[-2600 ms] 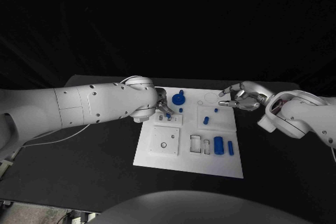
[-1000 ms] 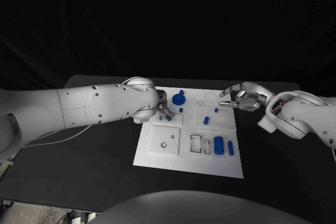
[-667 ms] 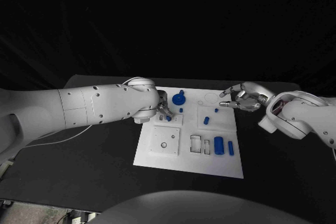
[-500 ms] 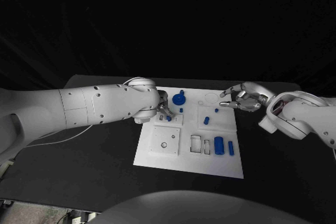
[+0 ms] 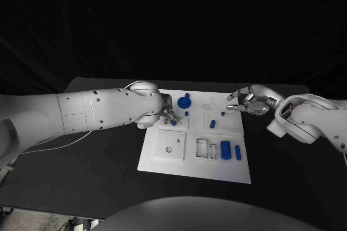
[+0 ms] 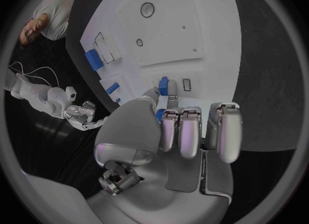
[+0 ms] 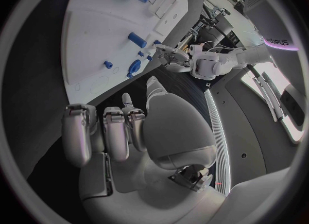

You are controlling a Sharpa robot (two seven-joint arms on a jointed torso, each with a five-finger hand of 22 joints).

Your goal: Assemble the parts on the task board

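On the black table, the white task board.

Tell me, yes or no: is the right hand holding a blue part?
No: in the head view the right hand hovers by the task board's far right corner with nothing between its fingers.

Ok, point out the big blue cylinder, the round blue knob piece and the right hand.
big blue cylinder (image 5: 225,150), head view, middle of its body.
round blue knob piece (image 5: 184,102), head view, its round top.
right hand (image 5: 248,101), head view, middle of the hand.
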